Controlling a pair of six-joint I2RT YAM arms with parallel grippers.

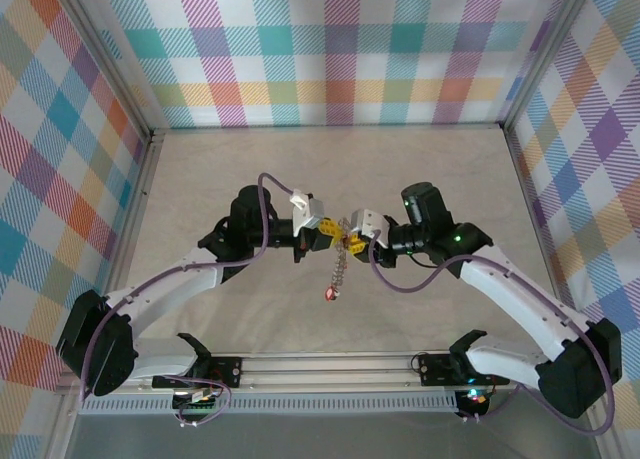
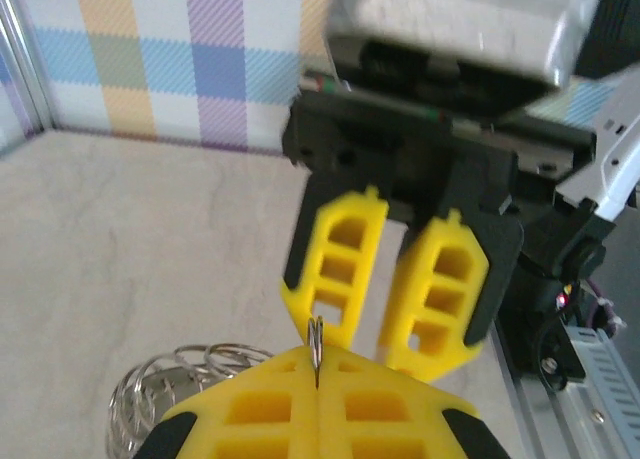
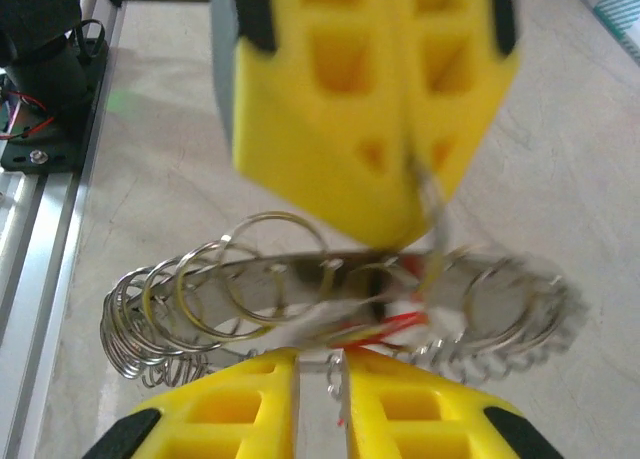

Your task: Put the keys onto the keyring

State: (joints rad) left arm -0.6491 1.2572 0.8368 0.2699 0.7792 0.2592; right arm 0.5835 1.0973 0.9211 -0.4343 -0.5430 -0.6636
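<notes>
From above, my left pincer (image 1: pixel 327 241) and right pincer (image 1: pixel 352 242) meet tip to tip over the table (image 1: pixel 200 179). The keyring (image 1: pixel 340 264) dangles between them, 1 red key (image 1: pixel 330 293) at its lower end. Left wrist view: my left fingers (image 2: pixel 260 409) are clamped tight on the keyring's thin edge. Right wrist view: my right fingers (image 3: pixel 220 419) stand narrowly parted beneath the looped keyring; whether they pinch anything, I cannot tell.

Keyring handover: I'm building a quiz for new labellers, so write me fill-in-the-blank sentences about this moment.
The shut left gripper pinches the keyring between ____ fingers. In the top view, the right gripper meets it from the ____. The key nearest the arm bases has a ____ head.
Missing: yellow; right; red.
</notes>
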